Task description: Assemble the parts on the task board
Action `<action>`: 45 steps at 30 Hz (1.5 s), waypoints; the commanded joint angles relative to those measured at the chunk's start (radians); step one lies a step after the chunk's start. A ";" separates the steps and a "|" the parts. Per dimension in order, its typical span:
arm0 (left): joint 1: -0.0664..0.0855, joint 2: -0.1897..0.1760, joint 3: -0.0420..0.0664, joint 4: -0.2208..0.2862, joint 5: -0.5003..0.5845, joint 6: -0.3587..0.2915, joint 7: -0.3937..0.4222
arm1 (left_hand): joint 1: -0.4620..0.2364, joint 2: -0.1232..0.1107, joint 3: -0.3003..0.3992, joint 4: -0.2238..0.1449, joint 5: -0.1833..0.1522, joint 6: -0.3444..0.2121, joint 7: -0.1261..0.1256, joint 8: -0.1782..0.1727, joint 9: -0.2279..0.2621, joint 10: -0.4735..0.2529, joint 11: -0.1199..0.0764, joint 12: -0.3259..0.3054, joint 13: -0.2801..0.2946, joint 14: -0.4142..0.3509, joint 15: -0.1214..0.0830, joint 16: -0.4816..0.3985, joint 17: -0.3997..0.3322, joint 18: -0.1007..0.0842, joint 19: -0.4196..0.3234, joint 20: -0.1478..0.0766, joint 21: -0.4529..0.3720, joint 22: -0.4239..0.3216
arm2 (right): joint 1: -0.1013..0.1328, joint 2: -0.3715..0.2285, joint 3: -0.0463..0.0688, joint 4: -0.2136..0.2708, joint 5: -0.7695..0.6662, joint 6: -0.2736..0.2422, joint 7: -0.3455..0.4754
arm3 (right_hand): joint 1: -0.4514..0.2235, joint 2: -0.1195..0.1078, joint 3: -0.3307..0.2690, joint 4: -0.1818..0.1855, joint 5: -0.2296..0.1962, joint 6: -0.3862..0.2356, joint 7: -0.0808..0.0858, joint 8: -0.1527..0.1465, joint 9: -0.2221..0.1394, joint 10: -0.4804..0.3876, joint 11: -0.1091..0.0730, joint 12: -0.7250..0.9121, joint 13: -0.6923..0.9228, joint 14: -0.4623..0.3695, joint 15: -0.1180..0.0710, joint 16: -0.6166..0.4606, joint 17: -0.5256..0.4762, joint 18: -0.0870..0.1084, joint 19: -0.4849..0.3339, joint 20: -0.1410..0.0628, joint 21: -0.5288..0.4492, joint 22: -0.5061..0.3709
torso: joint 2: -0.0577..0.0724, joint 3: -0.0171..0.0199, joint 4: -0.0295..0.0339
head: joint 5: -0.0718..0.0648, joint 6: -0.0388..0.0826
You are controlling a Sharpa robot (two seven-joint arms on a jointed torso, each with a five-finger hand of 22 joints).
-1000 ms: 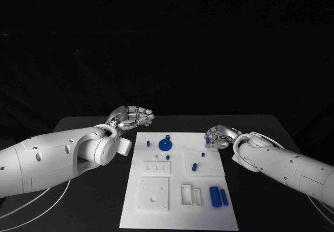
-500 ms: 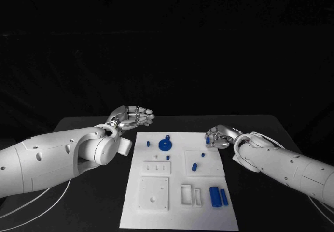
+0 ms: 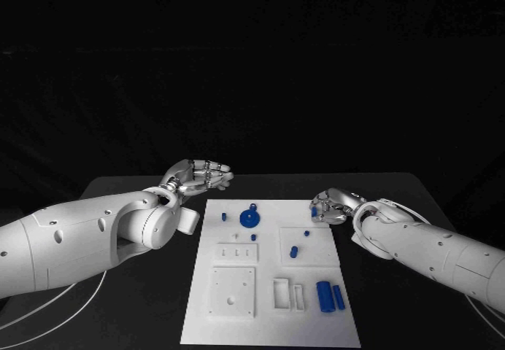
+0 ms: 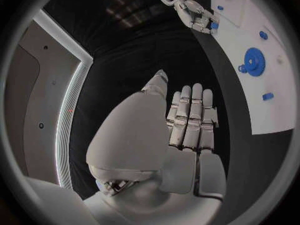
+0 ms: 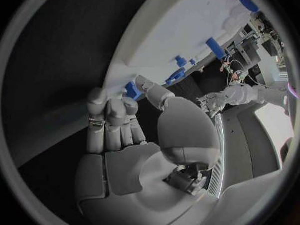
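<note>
My right hand (image 3: 333,206) is open around a small blue peg (image 3: 314,212) at the board's (image 3: 269,321) far right edge. There is no grip yet; the peg still rests on the board. My left hand (image 3: 197,177) hangs curled and empty beyond the far left corner. The peg is short, smooth and blue.

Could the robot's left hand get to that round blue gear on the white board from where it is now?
Probably yes. The left hand holds nothing and sits just off the task board at its far left corner; the blue gear lies nearby with nothing between them.
</note>
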 commanded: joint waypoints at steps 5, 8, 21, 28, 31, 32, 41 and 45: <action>0.001 0.001 0.001 0.001 -0.005 0.012 0.007 | 0.009 -0.001 -0.003 0.000 -0.003 0.003 0.003 -0.004 -0.001 -0.001 0.004 -0.005 -0.002 -0.002 0.004 -0.006 0.002 0.020 0.005 0.003 -0.005 0.001 | -0.001 0.003 0.000 -0.003 -0.003 0.014 0.001 | -0.004 0.013 0.016 0.001 -0.007 0.070 0.011 0.011 0.004 -0.003 -0.011 0.006 -0.002 0.001 -0.012 -0.007 0.002 0.070 -0.008 -0.002 0.003 0.018 | 0.000 0.0000 -0.0001 | 0.004 0.002; 0.001 0.000 0.001 0.002 -0.005 0.012 0.008 | 0.011 -0.001 -0.004 0.000 -0.003 0.003 0.003 -0.004 -0.001 -0.001 0.005 -0.005 -0.002 -0.002 0.004 -0.006 0.002 0.020 0.005 0.003 -0.005 0.001 | -0.001 0.002 0.000 -0.003 -0.007 0.011 -0.001 | -0.002 0.019 0.042 0.009 -0.043 0.085 0.005 0.017 0.006 -0.001 -0.016 0.005 -0.003 0.001 -0.017 -0.008 0.003 0.070 -0.009 -0.002 0.003 0.017 | 0.000 -0.0004 0.0000 | 0.008 0.001; 0.001 -0.001 0.001 0.001 -0.005 0.014 0.007 | 0.013 0.000 -0.004 0.000 -0.004 0.004 0.003 -0.004 -0.001 -0.001 0.004 -0.005 -0.002 -0.001 0.004 -0.006 0.002 0.020 0.005 0.003 -0.005 0.001 | -0.001 0.002 0.000 -0.001 -0.013 -0.006 -0.003 | 0.001 0.023 0.090 0.026 -0.050 0.108 -0.002 0.028 0.012 0.002 -0.024 0.005 -0.005 0.002 -0.024 -0.009 0.006 0.070 -0.007 -0.004 0.006 0.017 | 0.000 0.0000 0.0005 | 0.004 -0.001; 0.001 -0.001 0.001 0.000 -0.006 0.016 0.001 | 0.015 0.003 -0.004 0.001 -0.004 0.006 0.002 -0.003 -0.001 0.001 0.004 -0.004 -0.001 0.000 0.004 -0.006 0.003 0.020 0.005 0.004 -0.006 0.001 | -0.001 0.000 0.000 0.005 -0.014 -0.016 -0.002 | 0.001 0.028 0.118 0.037 -0.050 0.133 -0.011 0.043 0.021 0.004 -0.032 0.006 -0.005 0.003 -0.032 -0.009 0.008 0.070 -0.006 -0.005 0.009 0.017 | 0.001 0.0003 0.0002 | 0.004 -0.001; 0.001 -0.001 0.001 0.001 -0.008 0.014 -0.004 | 0.015 0.004 -0.004 0.002 -0.004 0.008 0.002 -0.002 0.000 0.003 0.003 -0.003 -0.001 0.001 0.004 -0.006 0.003 0.019 0.006 0.004 -0.006 0.002 | -0.001 0.000 0.000 0.009 -0.016 -0.021 -0.006 | 0.001 0.028 0.120 0.036 -0.050 0.135 -0.012 0.044 0.022 0.005 -0.033 0.006 -0.005 0.003 -0.033 -0.009 0.008 0.070 -0.006 -0.005 0.010 0.017 | 0.001 0.0000 -0.0002 | 0.006 -0.002; 0.001 -0.001 0.001 0.001 -0.009 0.012 -0.007 | 0.015 0.005 -0.005 0.002 -0.004 0.008 0.001 -0.002 0.000 0.004 0.003 -0.003 -0.001 0.002 0.003 -0.006 0.003 0.019 0.006 0.004 -0.006 0.002 | -0.001 -0.001 0.000 0.010 -0.017 -0.027 -0.010 | 0.001 0.028 0.120 0.036 -0.050 0.137 -0.013 0.045 0.022 0.005 -0.034 0.006 -0.005 0.003 -0.033 -0.009 0.008 0.070 -0.006 -0.005 0.010 0.017 | 0.001 0.0000 -0.0002 | 0.006 -0.002; 0.001 -0.002 0.001 0.000 -0.019 0.027 -0.019 | 0.001 0.019 -0.011 0.004 -0.005 0.031 -0.010 0.007 0.004 0.035 -0.010 0.007 0.004 0.026 -0.007 0.007 0.012 0.019 0.020 -0.004 -0.001 0.006 | 0.000 -0.012 0.000 0.038 -0.040 -0.072 -0.047 | 0.000 0.027 0.131 0.027 -0.050 0.162 -0.023 0.061 0.033 0.015 -0.044 0.011 -0.004 0.006 -0.042 -0.007 0.011 0.070 -0.001 -0.007 0.015 0.017 | 0.000 0.0001 0.0004 | 0.005 -0.004; 0.001 -0.001 0.001 -0.003 -0.031 0.040 -0.031 | -0.008 0.024 -0.015 0.005 -0.005 0.046 -0.016 0.012 0.006 0.054 -0.017 0.011 0.006 0.042 -0.014 0.017 0.019 0.018 0.028 -0.011 0.002 0.009 | 0.000 -0.024 0.000 0.072 -0.056 -0.100 -0.084 | -0.002 0.025 0.134 0.023 -0.050 0.167 -0.025 0.065 0.036 0.020 -0.046 0.012 -0.004 0.007 -0.044 -0.007 0.012 0.070 0.001 -0.007 0.016 0.016 | 0.000 0.0000 0.0001 | 0.005 -0.004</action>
